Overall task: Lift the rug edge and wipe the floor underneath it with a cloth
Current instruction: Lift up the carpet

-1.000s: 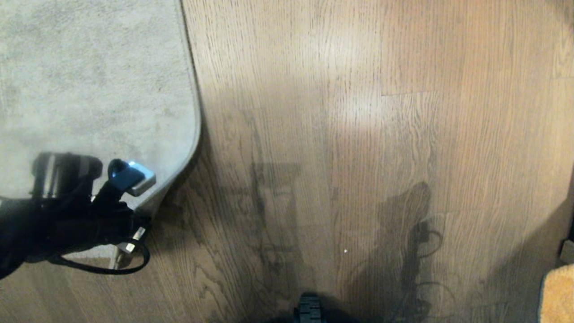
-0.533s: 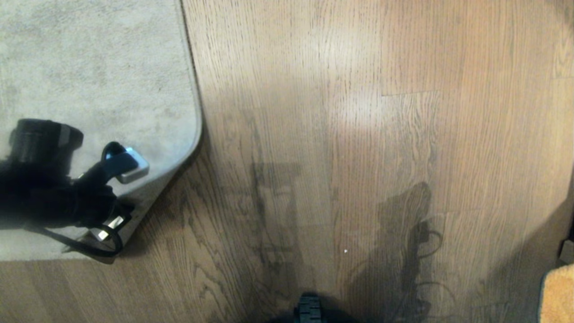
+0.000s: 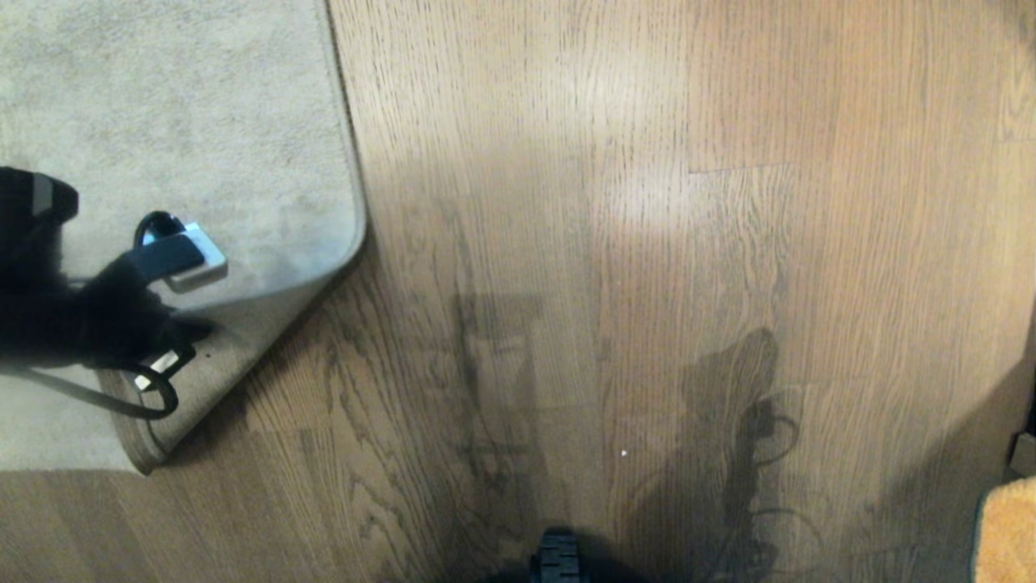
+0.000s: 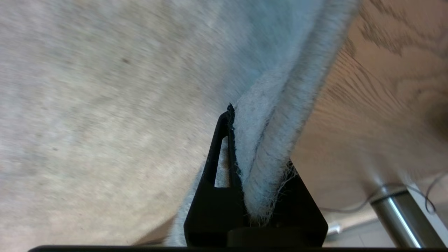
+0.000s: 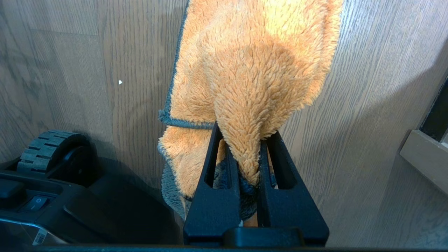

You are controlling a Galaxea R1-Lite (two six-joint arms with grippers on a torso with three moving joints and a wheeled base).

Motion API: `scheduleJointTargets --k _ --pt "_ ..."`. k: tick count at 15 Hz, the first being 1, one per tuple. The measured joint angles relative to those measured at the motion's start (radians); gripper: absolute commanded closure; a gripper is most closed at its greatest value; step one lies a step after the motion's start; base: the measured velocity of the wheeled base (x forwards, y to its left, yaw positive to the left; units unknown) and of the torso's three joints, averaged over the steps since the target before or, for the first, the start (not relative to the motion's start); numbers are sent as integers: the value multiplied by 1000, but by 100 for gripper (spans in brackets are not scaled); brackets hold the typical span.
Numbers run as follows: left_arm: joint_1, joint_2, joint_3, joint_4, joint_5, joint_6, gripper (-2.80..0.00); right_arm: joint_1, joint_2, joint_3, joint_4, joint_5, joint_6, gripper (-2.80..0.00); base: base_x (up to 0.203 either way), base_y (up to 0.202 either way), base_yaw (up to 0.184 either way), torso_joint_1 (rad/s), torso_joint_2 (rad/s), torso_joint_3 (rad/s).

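Observation:
The pale grey-beige rug point(image 3: 178, 121) fills the head view's upper left. Its near corner is folded up and back, so the tan backing of the rug edge point(image 3: 235, 356) faces up over the brown wood floor point(image 3: 647, 243). My left gripper point(image 3: 182, 330) is at that fold. The left wrist view shows the left gripper point(image 4: 260, 140) shut on the fuzzy rug edge point(image 4: 269, 147), with floor point(image 4: 378, 87) beside it. My right gripper point(image 5: 245, 130) is shut on the orange cloth point(image 5: 252, 70), which hangs over the floor point(image 5: 367, 105). Only the cloth point(image 3: 1008, 530) shows at the head view's lower right.
My base's front wheel point(image 3: 558, 559) sits at the bottom centre, and a wheel point(image 5: 49, 147) also shows in the right wrist view. A low dark piece of furniture point(image 3: 1024, 449) stands at the far right edge. A metal leg point(image 4: 395, 210) stands on the floor near the rug.
My left arm has drawn back toward the picture's left and upward with the rug corner in its grip. The corner has folded over further and much more tan backing shows. The right arm is still.

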Motion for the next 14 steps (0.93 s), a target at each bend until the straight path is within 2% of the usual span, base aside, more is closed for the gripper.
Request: scheduleJointTargets --k 3,8,12,14 --pt "25 0 -41 -2 -58 -1 0 0 0 0 0 0 0 0 0 0 0 0 0 0" --pt "50 -26 -50 -2 -69 -21 0 0 0 0 0 0 0 0 0 0 0 0 0 0" --pt "93 -65 -50 -2 -71 -102 0 0 0 0 0 0 0 0 0 0 0 0 0 0" --pt "99 -78 -49 -1 -70 -121 0 0 0 0 0 0 0 0 0 0 0 0 0 0"
